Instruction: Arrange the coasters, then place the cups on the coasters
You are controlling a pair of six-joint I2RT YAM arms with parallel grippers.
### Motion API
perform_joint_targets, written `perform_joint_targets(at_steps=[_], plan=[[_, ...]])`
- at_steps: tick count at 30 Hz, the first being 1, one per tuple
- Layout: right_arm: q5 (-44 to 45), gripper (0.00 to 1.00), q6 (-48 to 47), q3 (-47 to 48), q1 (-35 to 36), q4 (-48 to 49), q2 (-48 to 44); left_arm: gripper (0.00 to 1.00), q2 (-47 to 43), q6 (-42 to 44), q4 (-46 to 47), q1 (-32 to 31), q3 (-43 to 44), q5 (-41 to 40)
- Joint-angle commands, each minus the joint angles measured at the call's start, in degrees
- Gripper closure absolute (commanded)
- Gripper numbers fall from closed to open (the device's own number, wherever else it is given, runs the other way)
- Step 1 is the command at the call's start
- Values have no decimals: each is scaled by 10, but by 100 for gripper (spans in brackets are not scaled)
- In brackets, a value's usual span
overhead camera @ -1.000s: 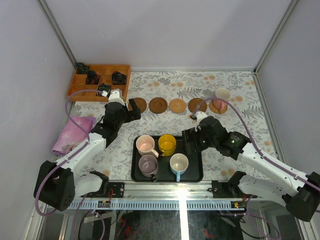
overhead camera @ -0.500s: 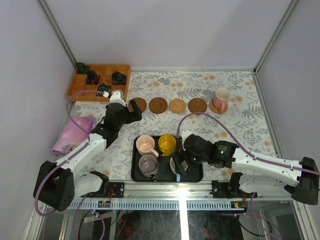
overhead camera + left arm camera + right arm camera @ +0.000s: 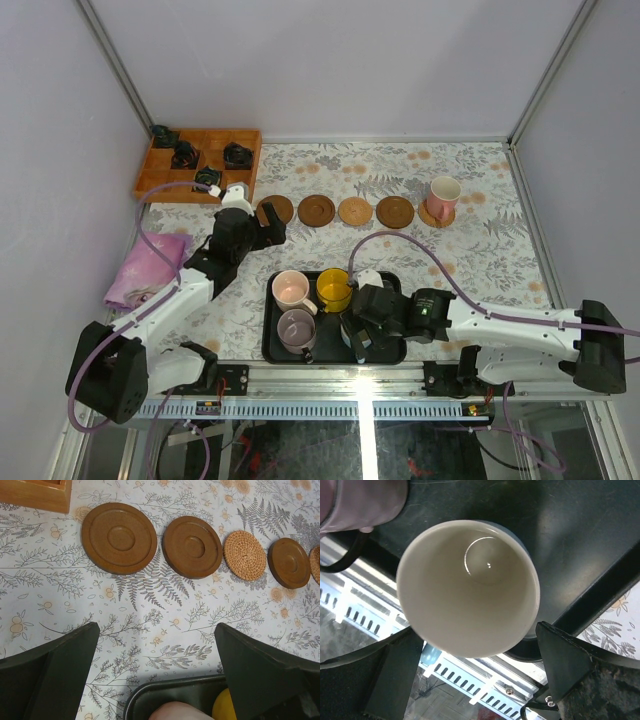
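White cup (image 3: 468, 587) is bracketed by the spread right hand (image 3: 475, 630); descent should be centred, its 7 o'clock handle avoided.

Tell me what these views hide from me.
Top: the right gripper covers most of the blue-handled cup on the tray.
Left wrist: the right edge cuts off the fifth coaster; the pink-handled cup on it is out of frame.
Right wrist: that cup's rim hides most of its handle.
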Motion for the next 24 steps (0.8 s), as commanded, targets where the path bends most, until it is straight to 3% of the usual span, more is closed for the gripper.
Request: perform_joint_targets(at_steps=[1, 5, 15, 24], plan=[[68, 1, 55, 6, 11, -34, 11, 0, -8, -1, 12, -3, -3, -2], [99, 2, 94, 2, 14, -69, -1, 0, -1, -4, 14, -5, -4, 5], [90, 29, 85, -46, 17, 2, -23, 0, 12, -6, 17, -9, -4, 11], [97, 33, 75, -64, 21, 52, -5, 0, 14, -4, 12, -13, 0, 8]])
